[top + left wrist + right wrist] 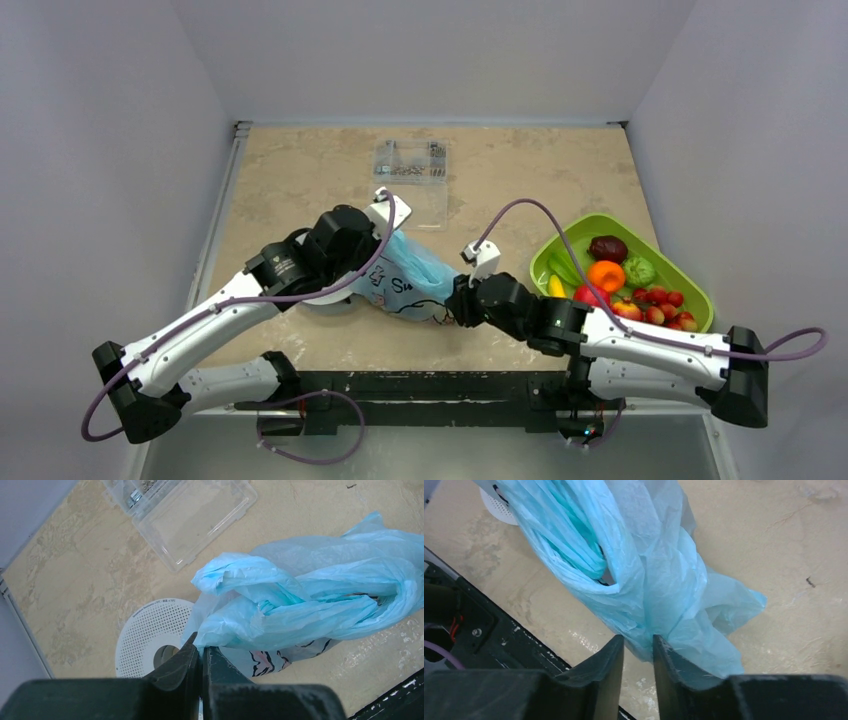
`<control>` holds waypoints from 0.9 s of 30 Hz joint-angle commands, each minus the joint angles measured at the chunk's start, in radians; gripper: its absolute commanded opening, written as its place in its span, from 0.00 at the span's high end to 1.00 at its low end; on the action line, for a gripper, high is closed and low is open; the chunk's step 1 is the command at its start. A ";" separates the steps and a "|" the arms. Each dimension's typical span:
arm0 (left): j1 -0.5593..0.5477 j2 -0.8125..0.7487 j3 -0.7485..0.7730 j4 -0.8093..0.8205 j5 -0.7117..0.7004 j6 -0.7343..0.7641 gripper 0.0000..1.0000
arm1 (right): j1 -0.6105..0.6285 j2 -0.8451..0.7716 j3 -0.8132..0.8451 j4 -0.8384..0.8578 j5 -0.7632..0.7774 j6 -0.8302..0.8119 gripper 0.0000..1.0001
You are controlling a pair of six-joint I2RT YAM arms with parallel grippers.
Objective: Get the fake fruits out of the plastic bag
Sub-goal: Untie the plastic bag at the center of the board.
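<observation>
The light-blue plastic bag [412,272] hangs limp and stretched between my two grippers; no fruit shows inside it. My left gripper [384,238] is shut on the bag's upper edge [260,610], jaws pressed together on the film. My right gripper [462,300] is at the bag's lower right end, jaws a narrow gap apart with a fold of the bag [644,580] between the tips. The fake fruits [620,285] lie in the lime-green tray [598,222] at the right: a plum [607,248], an orange [605,275], green pieces, red apples and a banana.
A clear hard plastic box [410,170] lies open behind the bag, also in the left wrist view [192,522]. A white perforated disc with a hole [147,632] lies under the left arm. The table's black front rail [484,630] is close below the right gripper.
</observation>
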 commanded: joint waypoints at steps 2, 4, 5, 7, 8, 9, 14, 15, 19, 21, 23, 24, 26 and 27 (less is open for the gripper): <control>0.007 0.005 0.016 0.036 0.004 -0.006 1.00 | 0.016 0.073 0.217 -0.138 0.059 -0.151 0.63; 0.007 0.011 0.017 0.031 0.004 -0.005 1.00 | 0.023 0.091 0.267 -0.152 0.074 -0.172 0.51; 0.007 0.012 0.019 0.031 0.004 -0.004 1.00 | 0.025 0.098 0.289 -0.150 0.079 -0.178 0.46; 0.007 0.015 0.018 0.030 0.008 -0.004 1.00 | 0.031 0.113 0.319 -0.123 0.073 -0.203 0.39; 0.007 0.015 0.017 0.031 0.008 -0.004 1.00 | 0.033 0.120 0.327 -0.102 0.064 -0.219 0.37; 0.007 0.015 0.017 0.032 0.008 -0.004 1.00 | 0.036 0.127 0.331 -0.072 0.040 -0.242 0.35; 0.007 0.020 0.016 0.032 0.010 -0.004 1.00 | 0.038 0.197 0.356 0.063 -0.085 -0.345 0.37; 0.007 0.021 0.016 0.031 0.010 -0.004 1.00 | 0.038 0.224 0.376 0.064 -0.112 -0.354 0.39; 0.007 0.021 0.020 0.029 0.011 -0.002 1.00 | 0.038 0.316 0.419 0.054 -0.124 -0.363 0.42; 0.007 0.019 0.022 0.028 0.009 -0.004 1.00 | 0.037 0.344 0.416 0.063 -0.111 -0.365 0.44; 0.007 0.019 0.022 0.028 0.006 -0.007 1.00 | 0.038 0.374 0.420 0.056 -0.115 -0.370 0.46; 0.007 0.020 0.022 0.030 0.007 -0.007 1.00 | 0.038 0.387 0.420 0.045 -0.112 -0.370 0.46; 0.007 0.019 0.025 0.027 0.007 -0.007 1.00 | 0.038 0.410 0.410 0.034 -0.103 -0.371 0.48; 0.007 0.017 0.024 0.026 0.004 -0.007 1.00 | 0.038 0.416 0.404 0.028 -0.104 -0.371 0.50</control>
